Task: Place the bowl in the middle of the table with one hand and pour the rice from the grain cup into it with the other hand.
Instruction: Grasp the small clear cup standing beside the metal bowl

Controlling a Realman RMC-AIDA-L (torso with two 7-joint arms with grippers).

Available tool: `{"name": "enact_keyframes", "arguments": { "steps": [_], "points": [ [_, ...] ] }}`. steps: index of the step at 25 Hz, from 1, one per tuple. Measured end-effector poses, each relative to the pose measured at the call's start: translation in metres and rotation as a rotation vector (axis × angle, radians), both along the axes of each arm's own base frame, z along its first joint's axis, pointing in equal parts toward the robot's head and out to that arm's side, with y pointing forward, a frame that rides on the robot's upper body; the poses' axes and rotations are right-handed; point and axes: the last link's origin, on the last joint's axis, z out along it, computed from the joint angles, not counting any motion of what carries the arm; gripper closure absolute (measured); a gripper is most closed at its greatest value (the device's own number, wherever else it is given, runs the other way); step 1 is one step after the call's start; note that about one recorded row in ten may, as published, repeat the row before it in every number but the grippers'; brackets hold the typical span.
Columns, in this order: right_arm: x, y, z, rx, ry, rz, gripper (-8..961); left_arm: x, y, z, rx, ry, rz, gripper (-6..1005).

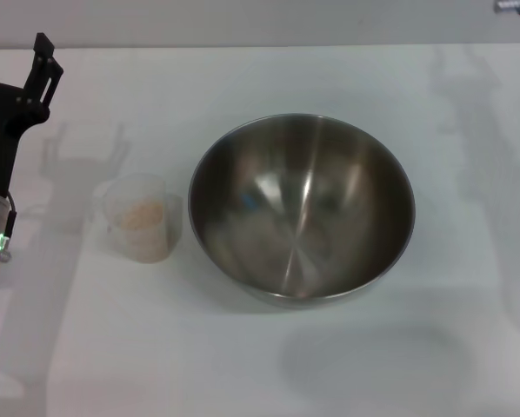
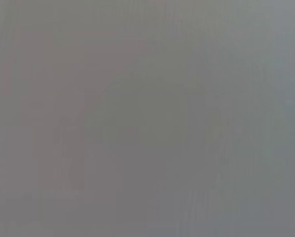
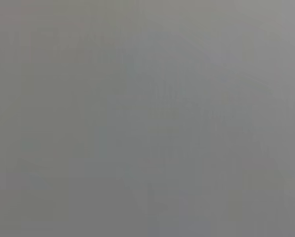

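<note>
Item: left hand [image 1: 44,65], far side of table [image 1: 269,365], empty; wide open. Right hand: barely in view, state unknown.
Item: grain cup [image 1: 141,217] holding rice [image 1: 142,213], nearer us than the left hand.
Item: bowl [image 1: 301,208], beside the cup, mid-table.
We should grip the cup wall squarely, upright.

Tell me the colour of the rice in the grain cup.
Pale beige rice, seen through the clear grain cup; the head view shows it best.
</note>
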Motion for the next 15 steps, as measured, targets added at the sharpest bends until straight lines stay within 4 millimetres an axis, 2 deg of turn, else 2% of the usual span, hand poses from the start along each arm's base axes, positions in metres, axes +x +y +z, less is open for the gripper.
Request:
{"name": "enact_keyframes", "arguments": {
  "steps": [1,3,4,8,15],
  "points": [
    [0.000,0.000,0.000,0.000,0.000,0.000,520,-0.002,-0.003,0.000,0.001,0.000,0.003,133],
    [0.027,-0.013,0.002,-0.035,0.084,0.032,520,-0.004,-0.005,0.001,0.005,0.001,0.005,133],
    [0.027,-0.013,0.002,-0.035,0.084,0.032,520,-0.004,-0.005,0.001,0.005,0.001,0.005,133],
    [0.067,-0.033,0.005,-0.076,0.130,-0.010,520,-0.007,-0.019,0.000,0.010,0.005,-0.006,133],
    [0.094,-0.052,0.009,-0.077,0.126,-0.067,520,-0.021,-0.039,-0.005,-0.009,0.033,0.022,133]
  ]
}}
